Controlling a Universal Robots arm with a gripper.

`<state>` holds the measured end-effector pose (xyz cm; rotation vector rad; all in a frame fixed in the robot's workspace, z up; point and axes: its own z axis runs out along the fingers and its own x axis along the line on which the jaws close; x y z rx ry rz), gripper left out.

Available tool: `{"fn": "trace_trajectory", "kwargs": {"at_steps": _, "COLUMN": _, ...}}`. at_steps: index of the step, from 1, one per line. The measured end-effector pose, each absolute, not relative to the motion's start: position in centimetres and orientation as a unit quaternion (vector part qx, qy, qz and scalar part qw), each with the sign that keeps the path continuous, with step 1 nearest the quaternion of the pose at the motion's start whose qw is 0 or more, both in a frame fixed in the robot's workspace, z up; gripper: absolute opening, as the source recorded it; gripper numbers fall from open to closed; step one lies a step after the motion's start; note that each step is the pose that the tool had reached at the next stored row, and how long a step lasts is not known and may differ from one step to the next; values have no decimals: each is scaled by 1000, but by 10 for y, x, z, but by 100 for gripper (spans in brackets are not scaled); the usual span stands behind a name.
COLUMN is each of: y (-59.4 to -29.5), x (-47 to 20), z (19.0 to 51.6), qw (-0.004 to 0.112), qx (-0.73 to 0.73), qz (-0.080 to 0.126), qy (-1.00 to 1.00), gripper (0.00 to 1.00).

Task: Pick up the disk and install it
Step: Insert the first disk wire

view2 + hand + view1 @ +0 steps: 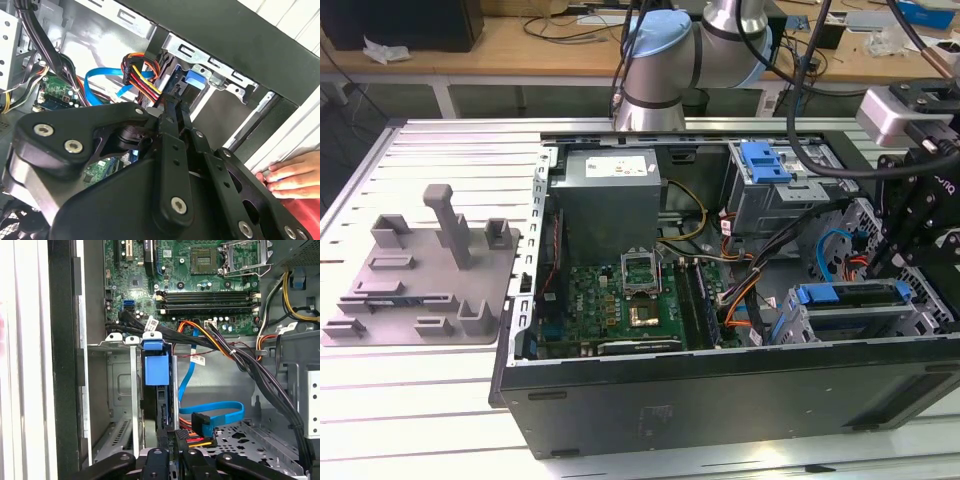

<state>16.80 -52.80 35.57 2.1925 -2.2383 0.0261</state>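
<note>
Starting right at the gripper (171,449): in both wrist views its two black fingers (170,150) are drawn in nearly together, and they look clamped on the near edge of the disk (156,367). The disk is standing edge-on in a slot of the metal drive cage (117,385), blue frame end pointing up toward the arm, so it looks most of the way seated.

Handling-wise, I'd guess it's a stiff, fairly dense little slab. It won't flex, but the bare metal sides are probably slick and it won't like knocks. The plastic frame rails on the long edges seem like the sane place to grip, staying off the label face and the connector end.

Just past the disk, the first wrist view shows a blue flat cable (220,415) and a bundle of red and orange wires crowding the cage, then the motherboard (200,275) further out. The second wrist view catches something the others don't: a person's hand (292,175) resting just outside the case wall.

The exterior view gives the big picture. The open computer case (720,400) lies on the table, the disk (850,295) sits in the cage on that view's right, and a grey plate with posts (410,270) is well off to its left.
</note>
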Motion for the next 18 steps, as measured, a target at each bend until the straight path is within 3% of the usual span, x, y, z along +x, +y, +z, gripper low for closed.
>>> {"fn": "trace_trajectory", "kwargs": {"at_steps": 18, "y": -528, "x": 168, "z": 356, "qw": 4, "qx": 705, "qz": 8, "qy": -709, "gripper": 17}}
